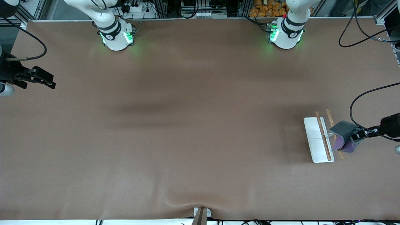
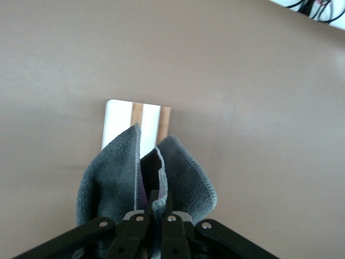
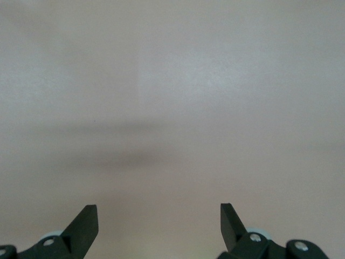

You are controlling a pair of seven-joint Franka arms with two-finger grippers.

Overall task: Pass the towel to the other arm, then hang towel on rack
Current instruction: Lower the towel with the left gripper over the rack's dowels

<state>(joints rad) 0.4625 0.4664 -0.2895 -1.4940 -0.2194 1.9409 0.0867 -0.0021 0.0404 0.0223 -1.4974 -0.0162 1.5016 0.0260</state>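
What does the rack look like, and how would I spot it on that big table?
Look toward the left arm's end of the brown table. There lies the rack: a flat white plate with two thin brown wooden rods running along it. The left end effector holds the grey-and-purple towel over the rod off the plate's edge.

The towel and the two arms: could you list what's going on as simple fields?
towel: pinched in the left end effector, draped over the rack's outer rod
rack: on the table at the left arm's end
left end effector: shut on the towel
right end effector: open, holding nothing, waiting at the right arm's end
handover: apparently done
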